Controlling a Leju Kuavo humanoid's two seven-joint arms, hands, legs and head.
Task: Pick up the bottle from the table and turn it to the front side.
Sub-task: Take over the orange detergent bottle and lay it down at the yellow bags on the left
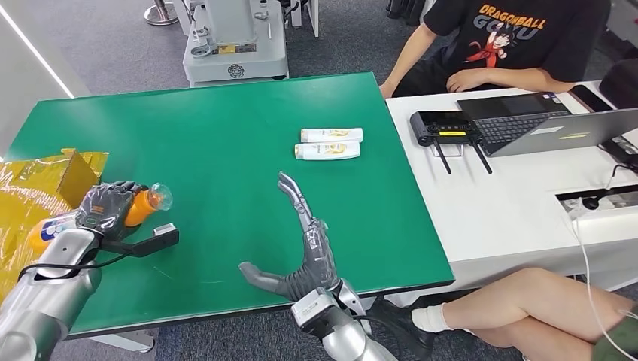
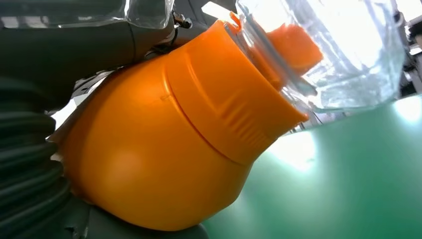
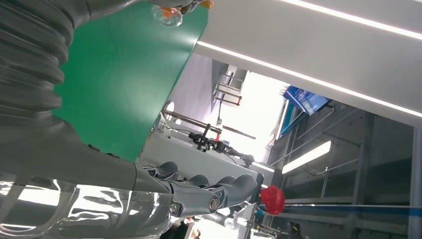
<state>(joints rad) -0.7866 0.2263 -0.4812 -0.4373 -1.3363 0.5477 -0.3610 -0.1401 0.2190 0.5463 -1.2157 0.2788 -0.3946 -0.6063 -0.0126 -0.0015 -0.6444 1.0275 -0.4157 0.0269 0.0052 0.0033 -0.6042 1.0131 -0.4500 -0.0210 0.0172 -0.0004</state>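
- Gold foil wrapping (image 1: pixel 30 188) is seen at the far left edge of the green table (image 1: pixel 226 135), with a gold box (image 1: pixel 75 174) tilted on top of it.
- Just beside the foil, the left hand (image 1: pixel 105 209) is held above the table's left part, its dark fingers (image 1: pixel 113 197) wrapped around the orange bottle (image 1: pixel 139 207).
- The bottle is carried lying roughly on its side, its clear cap (image 1: pixel 160 197) pointed toward the middle of the table; a white and blue label end (image 1: pixel 53 228) sticks out behind the hand.
- In the left wrist view the bottle's orange shoulder (image 2: pixel 149 164) and ribbed collar (image 2: pixel 234 109) are seen close up, with the clear cap (image 2: pixel 348 55) over the green surface.
- The right hand (image 1: pixel 305 256) is found near the front edge of the table, toward the middle, fingers spread and extended, nothing held; its thumb is stretched out toward the left.
- In the right wrist view the straightened fingers (image 3: pixel 219 189) are seen apart from any object.
- Two white tubes (image 1: pixel 329 143) lie side by side, touching, farther back on the table, well apart from both hands.
- At the right, a white desk (image 1: pixel 511 195) is joined to the table; a laptop (image 1: pixel 557 128) and a black controller (image 1: pixel 448 128) rest on it.
- A seated person in a black printed shirt (image 1: pixel 519 37) is seen behind the desk, and a bare leg (image 1: pixel 527 301) is seen at the lower right.
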